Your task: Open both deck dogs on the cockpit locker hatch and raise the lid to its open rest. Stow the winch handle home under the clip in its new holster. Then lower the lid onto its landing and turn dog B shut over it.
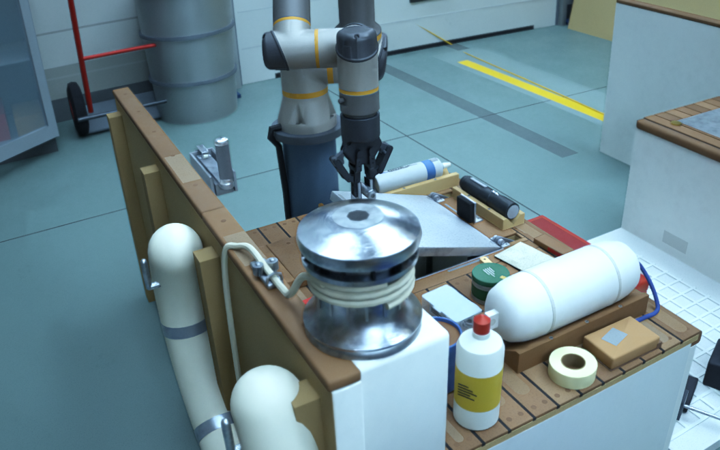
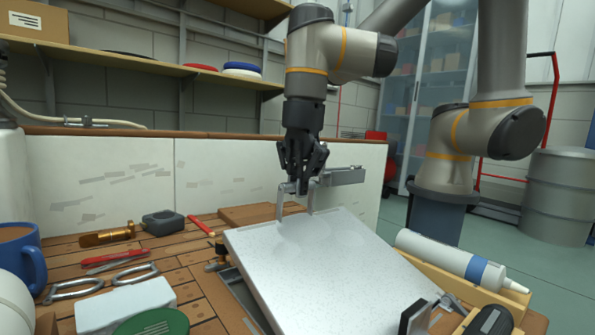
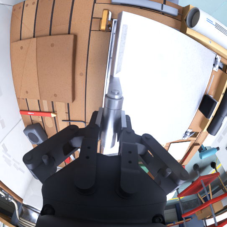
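Note:
The white hatch lid (image 2: 329,266) is tilted, its free edge raised above the locker opening (image 2: 245,291) and its hinges (image 2: 451,303) low at the near side. I grip the lid's metal pull handle (image 2: 295,195) in my closed gripper (image 2: 300,192) at that raised edge. One deck dog (image 2: 219,258), black-knobbed, stands on the deck left of the opening; a brass dog (image 3: 105,20) shows at the lid's far corner in the wrist camera. The winch handle sits in the grey holster (image 2: 343,174) on the coaming wall behind the lid.
Behind the lid runs the white coaming wall (image 2: 166,174) with a wooden block (image 2: 254,212) at its foot. A sealant tube (image 2: 458,260) and a black torch (image 1: 488,196) lie in a tray right of the lid. Tools, a blue mug (image 2: 18,254) and a winch drum (image 1: 358,276) crowd the deck.

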